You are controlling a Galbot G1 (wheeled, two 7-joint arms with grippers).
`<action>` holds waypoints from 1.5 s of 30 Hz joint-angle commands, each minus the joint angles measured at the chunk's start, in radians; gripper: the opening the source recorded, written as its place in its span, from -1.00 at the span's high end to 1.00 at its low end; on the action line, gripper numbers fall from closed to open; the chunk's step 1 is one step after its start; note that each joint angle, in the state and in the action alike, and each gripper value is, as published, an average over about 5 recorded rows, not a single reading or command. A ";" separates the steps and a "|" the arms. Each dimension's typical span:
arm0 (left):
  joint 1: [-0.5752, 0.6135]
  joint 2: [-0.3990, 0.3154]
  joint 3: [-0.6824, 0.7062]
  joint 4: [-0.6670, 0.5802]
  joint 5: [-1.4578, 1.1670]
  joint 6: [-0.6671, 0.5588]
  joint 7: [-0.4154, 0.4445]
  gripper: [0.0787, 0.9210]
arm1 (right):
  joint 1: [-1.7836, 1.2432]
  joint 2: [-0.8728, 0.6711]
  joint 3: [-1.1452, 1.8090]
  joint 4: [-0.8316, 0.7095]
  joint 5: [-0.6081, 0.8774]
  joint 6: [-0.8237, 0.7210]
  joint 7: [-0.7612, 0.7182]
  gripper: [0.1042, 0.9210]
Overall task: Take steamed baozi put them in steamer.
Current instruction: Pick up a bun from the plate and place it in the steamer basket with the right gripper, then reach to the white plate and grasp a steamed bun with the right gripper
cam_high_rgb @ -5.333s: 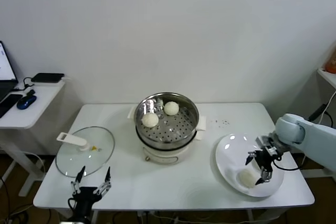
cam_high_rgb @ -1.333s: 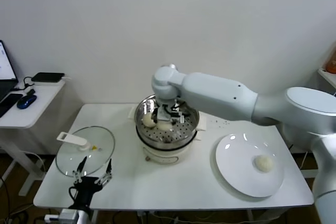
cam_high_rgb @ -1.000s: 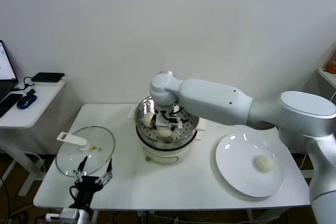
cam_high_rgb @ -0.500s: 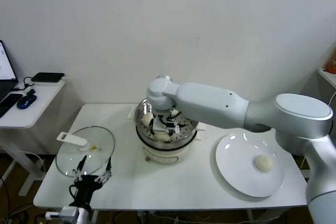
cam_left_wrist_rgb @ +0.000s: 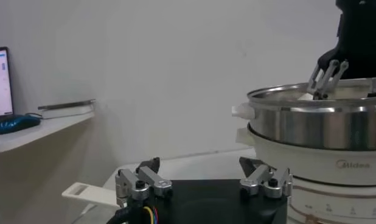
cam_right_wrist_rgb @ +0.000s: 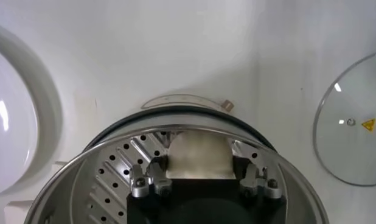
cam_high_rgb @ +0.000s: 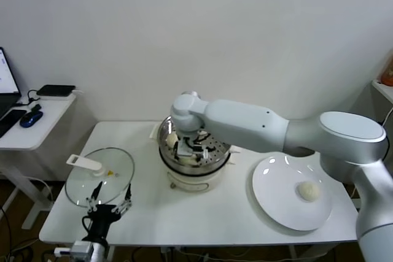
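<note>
My right gripper [cam_high_rgb: 186,150] reaches down inside the steamer [cam_high_rgb: 216,159], opening around a cream-white baozi [cam_high_rgb: 188,159] low over the perforated tray. In the right wrist view this baozi [cam_right_wrist_rgb: 199,155] sits between the two fingers [cam_right_wrist_rgb: 156,170], over the tray [cam_right_wrist_rgb: 115,173]. Another baozi [cam_high_rgb: 172,138] lies at the steamer's left side; any other inside is hidden by the arm. One baozi [cam_high_rgb: 308,191] lies on the white plate [cam_high_rgb: 276,200]. My left gripper [cam_high_rgb: 108,208] is open and empty at the table's front left, also in the left wrist view [cam_left_wrist_rgb: 200,165].
The glass lid [cam_high_rgb: 98,179] with a white handle lies flat at the left, just behind my left gripper. The steamer [cam_left_wrist_rgb: 316,125] stands close to the left gripper's right side. A side desk [cam_high_rgb: 31,121] with a mouse stands far left.
The right gripper carried a baozi from the plate to the steamer, then over the last second sank lower toward the tray's front left. The left arm barely moved.
</note>
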 commanded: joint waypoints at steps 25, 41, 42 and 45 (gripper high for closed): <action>-0.001 -0.004 0.008 0.004 0.003 -0.004 0.000 -0.77 | 0.193 -0.111 0.009 0.005 0.262 -0.065 -0.017 -0.76; -0.008 0.006 0.030 -0.034 0.001 0.001 -0.001 -0.77 | 0.362 -0.622 -0.257 0.006 0.783 -0.447 0.148 -0.76; -0.006 0.006 0.031 -0.034 0.001 0.000 -0.001 -0.77 | 0.355 -0.662 -0.266 0.010 0.787 -0.461 0.148 -0.76; 0.001 0.007 0.031 -0.037 -0.002 -0.003 0.000 -0.77 | 0.303 -0.766 -0.268 0.020 0.772 -0.492 0.154 -0.76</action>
